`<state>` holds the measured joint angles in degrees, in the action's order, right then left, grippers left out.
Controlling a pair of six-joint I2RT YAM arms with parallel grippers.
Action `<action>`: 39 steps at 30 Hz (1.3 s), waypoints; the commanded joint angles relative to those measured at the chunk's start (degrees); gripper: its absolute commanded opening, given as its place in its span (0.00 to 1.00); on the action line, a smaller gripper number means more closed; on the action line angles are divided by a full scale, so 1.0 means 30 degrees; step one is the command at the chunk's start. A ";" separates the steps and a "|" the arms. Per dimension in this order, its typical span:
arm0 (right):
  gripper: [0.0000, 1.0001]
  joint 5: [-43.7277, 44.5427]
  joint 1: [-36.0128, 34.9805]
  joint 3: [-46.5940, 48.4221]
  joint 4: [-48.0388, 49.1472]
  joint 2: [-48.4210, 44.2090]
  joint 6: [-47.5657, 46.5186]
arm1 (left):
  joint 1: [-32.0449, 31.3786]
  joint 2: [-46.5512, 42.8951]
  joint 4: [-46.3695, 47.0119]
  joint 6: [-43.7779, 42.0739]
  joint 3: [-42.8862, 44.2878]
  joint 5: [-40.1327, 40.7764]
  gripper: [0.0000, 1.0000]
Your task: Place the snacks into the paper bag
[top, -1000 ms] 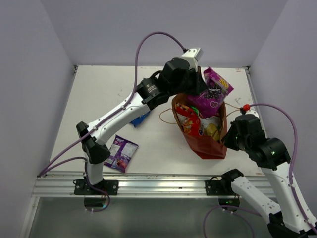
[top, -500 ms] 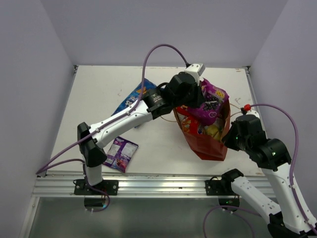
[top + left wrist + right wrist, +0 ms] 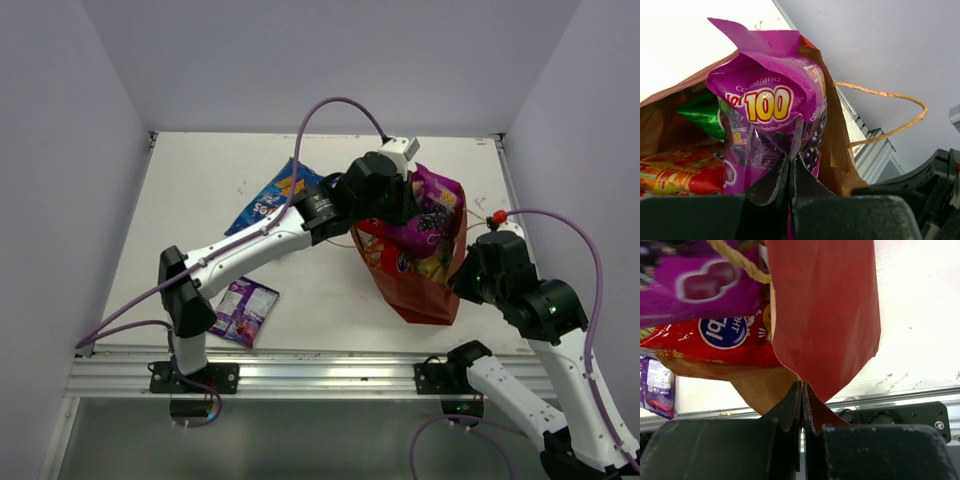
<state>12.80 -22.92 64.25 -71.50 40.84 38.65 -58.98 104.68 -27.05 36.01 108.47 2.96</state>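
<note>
**DESK:** What does the overhead view give us?

**PHOTOG:** The red paper bag (image 3: 428, 295) stands on the right half of the table (image 3: 190, 170); the left arm (image 3: 255, 238) reaches across to its mouth; the purple square bag (image 3: 438, 205) sits partly inside, its top above the rim. From up there the wrist hides the fingertips, so the grip cannot be read.

**DESK:** And the left wrist view?

**PHOTOG:** It settles the matter: the left gripper (image 3: 789, 172) has its fingers pressed together on the middle of the purple pack, foil pinched between them. It also looks into the brown lining; the large red cookie bag (image 3: 680, 172) lies low at the left, with a corner of the green-white chips (image 3: 702, 112) behind it; a string handle (image 3: 885, 107) loops out to the right. The overhead view shows the red bag in the mouth, but the green there is too small to tell.

**DESK:** The other hand?

**PHOTOG:** Overhead, it merely sits against the bag's near right side. The right wrist view shows the right gripper (image 3: 801, 395) with fingers together, clamped on the bag's red wall; past the fingers, the cookie bag's blue badge and the purple foil fill the opening.

**DESK:** Anything outside the bag?

**PHOTOG:** Two packs, both flat on the table and well apart from it; the blue Doritos (image 3: 268, 198) lies behind the left arm, partly covered by it; the small purple packet (image 3: 243, 310) lies near the front left edge. The right wrist view catches a good part of the packet; neither wrist view shows the Doritos.
</note>
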 commanded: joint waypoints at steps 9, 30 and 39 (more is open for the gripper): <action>0.00 0.0392 -0.0007 0.0000 -0.0511 0.0039 0.0182 | -0.0876 0.4683 -0.2292 0.0623 0.4919 -0.3183 0.00; 0.00 0.0305 -0.0036 -0.0088 -0.0335 -0.0019 0.0152 | -0.1261 -0.6088 0.4683 -0.3104 -0.3687 0.9158 1.00; 0.00 0.0159 -0.0007 0.0146 -0.0013 0.0214 0.0036 | 1.0982 -0.5660 -0.2204 -0.2710 -1.0106 0.5904 1.00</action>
<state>12.49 -22.94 64.25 -71.70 40.86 38.65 -30.87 80.23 -23.40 31.40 84.68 22.52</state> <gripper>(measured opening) 0.010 0.996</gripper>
